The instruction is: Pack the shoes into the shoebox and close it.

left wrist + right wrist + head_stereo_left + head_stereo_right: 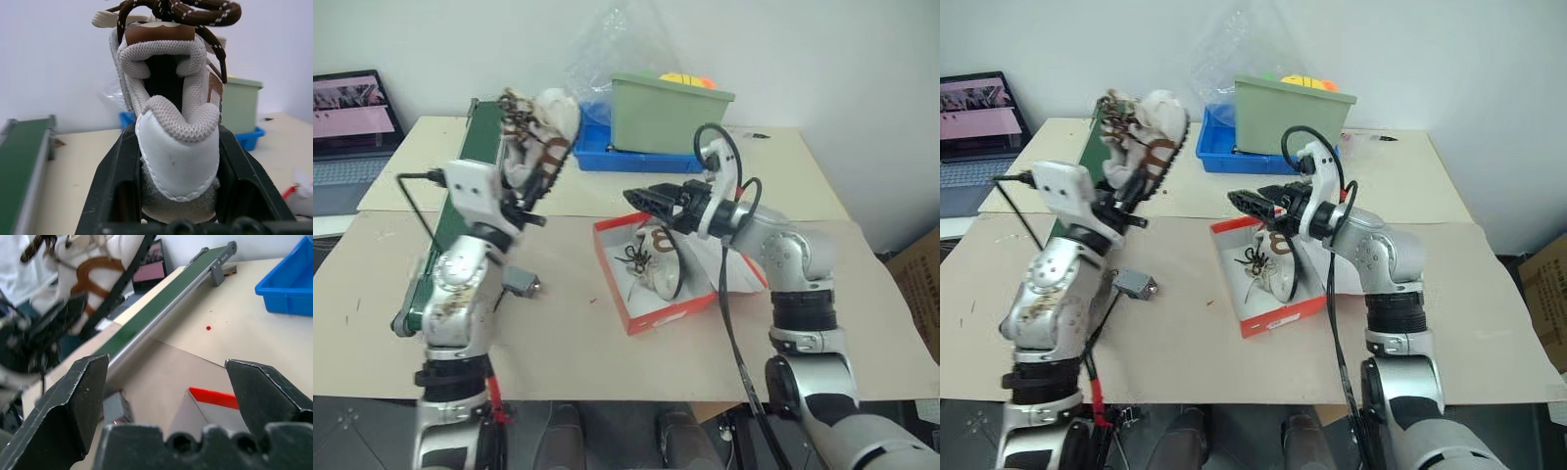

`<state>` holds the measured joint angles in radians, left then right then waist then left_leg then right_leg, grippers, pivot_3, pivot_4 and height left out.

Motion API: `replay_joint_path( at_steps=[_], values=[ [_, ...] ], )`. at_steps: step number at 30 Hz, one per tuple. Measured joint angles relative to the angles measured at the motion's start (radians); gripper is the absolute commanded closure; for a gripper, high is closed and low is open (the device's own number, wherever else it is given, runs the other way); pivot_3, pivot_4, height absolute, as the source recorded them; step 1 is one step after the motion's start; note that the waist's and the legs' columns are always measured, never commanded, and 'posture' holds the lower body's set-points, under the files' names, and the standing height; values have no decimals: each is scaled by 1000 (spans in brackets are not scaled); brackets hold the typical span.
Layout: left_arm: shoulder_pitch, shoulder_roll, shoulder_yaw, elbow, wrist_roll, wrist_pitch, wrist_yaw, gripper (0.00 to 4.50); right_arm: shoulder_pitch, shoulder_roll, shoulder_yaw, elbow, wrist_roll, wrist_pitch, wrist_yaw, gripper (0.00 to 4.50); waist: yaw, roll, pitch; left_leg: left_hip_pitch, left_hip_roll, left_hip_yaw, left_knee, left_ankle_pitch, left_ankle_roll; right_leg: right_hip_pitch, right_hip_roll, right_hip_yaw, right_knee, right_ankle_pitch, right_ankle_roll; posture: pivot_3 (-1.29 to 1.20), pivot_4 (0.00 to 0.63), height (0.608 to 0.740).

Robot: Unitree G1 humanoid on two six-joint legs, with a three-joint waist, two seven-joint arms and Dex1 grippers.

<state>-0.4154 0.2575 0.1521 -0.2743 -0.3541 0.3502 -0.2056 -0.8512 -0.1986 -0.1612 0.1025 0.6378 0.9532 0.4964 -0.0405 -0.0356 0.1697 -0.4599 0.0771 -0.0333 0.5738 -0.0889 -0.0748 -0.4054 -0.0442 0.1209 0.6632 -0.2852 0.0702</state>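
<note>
The left gripper (530, 201) is clamped on the heel of one shoe (536, 135), held high above the table (568, 333). The grip is only at the heel, so the shoe could swing or slip out. The right gripper (651, 201) hangs with fingers wide apart over the red shoebox (656, 311), where the other shoe (651, 259) lies; it could block the drop.

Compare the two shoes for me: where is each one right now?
The shoe in the left gripper is held in the air, gripped at its heel; the other shoe lies inside the shoebox, untouched, below the open right gripper. Both are cream-white with dark laces.
</note>
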Motion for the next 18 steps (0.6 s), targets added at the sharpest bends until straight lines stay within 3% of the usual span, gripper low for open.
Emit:
replay_joint_path(
  at_steps=[6,10,18],
  values=[
    [121,-130,-81,-118,-2,47,65,3019,-17,17,-43,51,-3,35,-97,0,-3,0,0,0,0,0,1,0,0,0,0,0,0,0,0,0,150,740],
    [175,-147,-134,-149,-2,72,67,3019,-17,22,-19,67,-35,-6,-103,0,-5,0,0,0,0,0,1,0,0,0,0,0,1,0,0,0,150,740],
    [173,-144,-120,-150,-2,72,68,3019,-40,56,-7,108,-41,-46,-103,0,-4,0,0,0,0,0,1,0,0,0,0,0,0,0,0,0,150,740]
  ],
)
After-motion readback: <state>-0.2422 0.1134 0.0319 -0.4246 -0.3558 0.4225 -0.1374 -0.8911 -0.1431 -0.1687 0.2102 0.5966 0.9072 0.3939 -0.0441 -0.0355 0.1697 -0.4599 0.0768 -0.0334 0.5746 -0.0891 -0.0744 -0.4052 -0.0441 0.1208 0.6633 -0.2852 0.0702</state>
